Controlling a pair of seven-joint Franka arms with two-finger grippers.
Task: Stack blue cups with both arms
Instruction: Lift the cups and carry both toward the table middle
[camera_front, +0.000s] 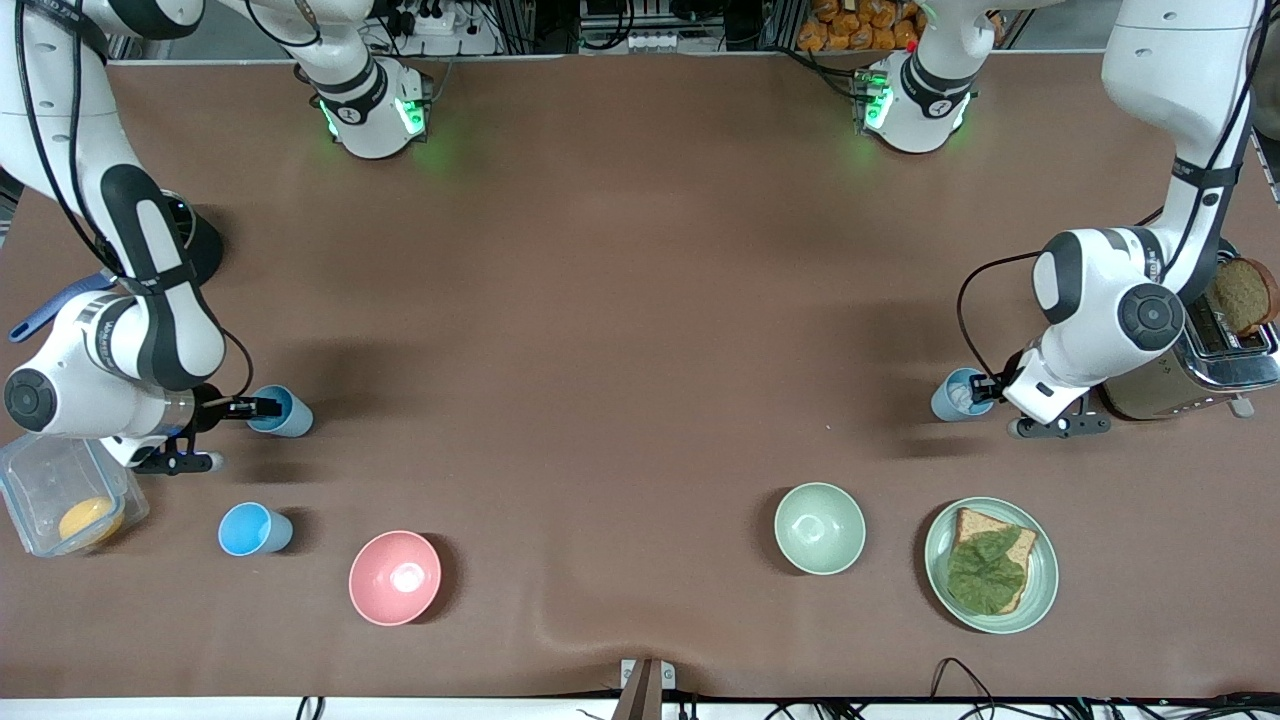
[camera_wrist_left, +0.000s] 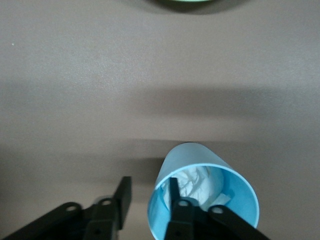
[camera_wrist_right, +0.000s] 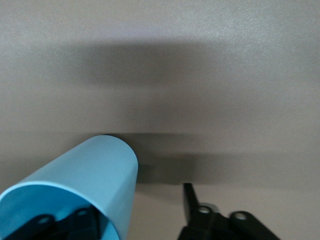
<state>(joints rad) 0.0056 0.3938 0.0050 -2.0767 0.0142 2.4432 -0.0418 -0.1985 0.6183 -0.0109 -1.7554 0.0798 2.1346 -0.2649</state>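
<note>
Free blue cup (camera_front: 254, 529): stands upright on the table (camera_front: 620, 300), nearest to the front camera, beside the pink bowl (camera_front: 394, 577), toward the right arm's end.
Right gripper (camera_front: 262, 407): one finger (camera_wrist_right: 65, 222) inside the second blue cup (camera_front: 282, 411), one outside; it is closing on the wall.
Left gripper (camera_front: 985, 390): is closing on the third blue cup (camera_front: 958, 394) the same way, beside the toaster (camera_front: 1195, 365); something white and crumpled lies inside this cup.
</note>
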